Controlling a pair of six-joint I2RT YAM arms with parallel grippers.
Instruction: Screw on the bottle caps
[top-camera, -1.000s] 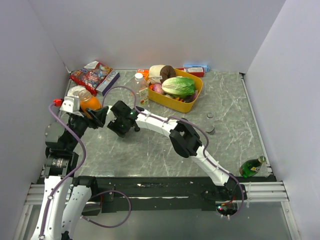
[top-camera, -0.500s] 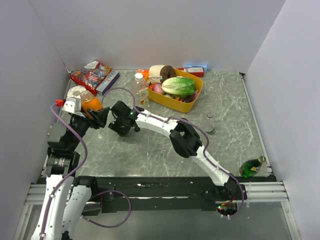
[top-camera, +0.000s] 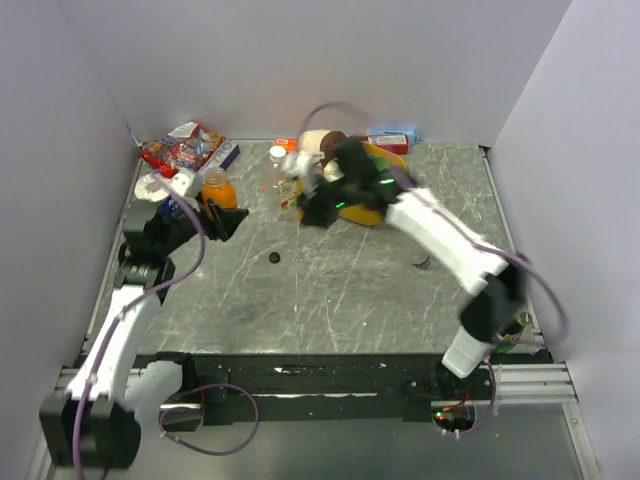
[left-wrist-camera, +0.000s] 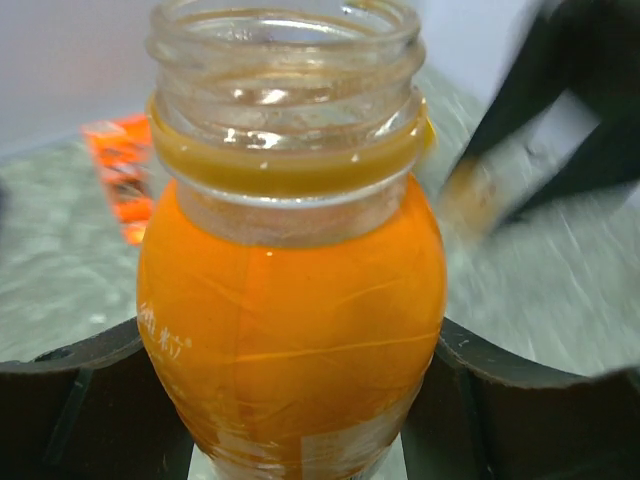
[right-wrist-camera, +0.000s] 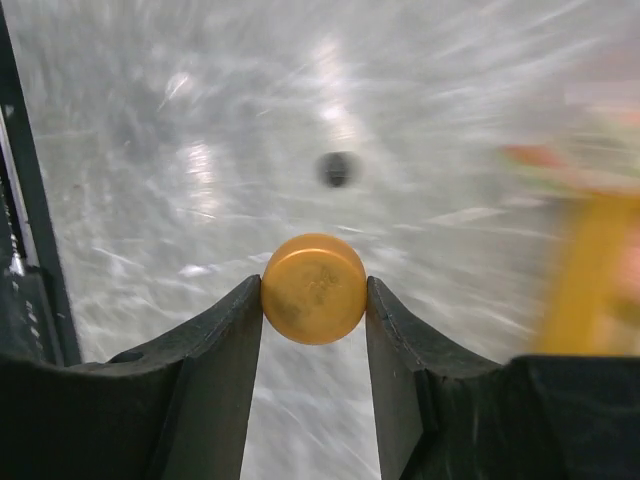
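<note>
Left gripper (left-wrist-camera: 295, 390) clamps the orange drink bottle (left-wrist-camera: 290, 300), its open neck above the fingers; the white label print is unreadable. Right gripper (right-wrist-camera: 314, 300) pinches the orange-gold cap (right-wrist-camera: 314, 288) at its fingertips. A black cap (right-wrist-camera: 338, 168) lies on the table (right-wrist-camera: 180, 210) beyond them, well apart.

Top view: high, from near edge, down on whole table (top-camera: 330, 290). Wrist views: close, along own fingers (right-wrist-camera: 215, 360). Top, left wrist share orange bottle (left-wrist-camera: 290, 320).

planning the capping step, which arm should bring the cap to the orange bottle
Right. The right gripper pinches the orange cap; the left gripper is clamped around the open orange bottle, so it should likely just steady it.
</note>
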